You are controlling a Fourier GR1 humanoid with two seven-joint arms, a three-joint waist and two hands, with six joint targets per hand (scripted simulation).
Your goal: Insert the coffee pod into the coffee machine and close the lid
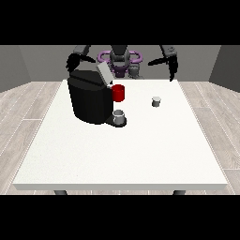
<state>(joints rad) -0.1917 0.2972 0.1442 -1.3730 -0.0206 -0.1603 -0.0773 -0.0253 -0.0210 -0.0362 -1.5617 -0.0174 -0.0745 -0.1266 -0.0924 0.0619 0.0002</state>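
Observation:
A black coffee machine stands on the left part of the white table, its grey lid tilted up and open. A grey cup sits on the machine's base at its front. A red part shows at the machine's right side. The small grey coffee pod stands on the table right of the machine, with no hand near it. The hand at the view's left hangs above the machine's back. The hand at the view's right hovers above the table's far right edge, fingers hanging down, holding nothing.
The robot's torso stands behind the table's far edge, with a purple ring around it. Wooden floor surrounds the table. White tabletop stretches from the machine to the near edge.

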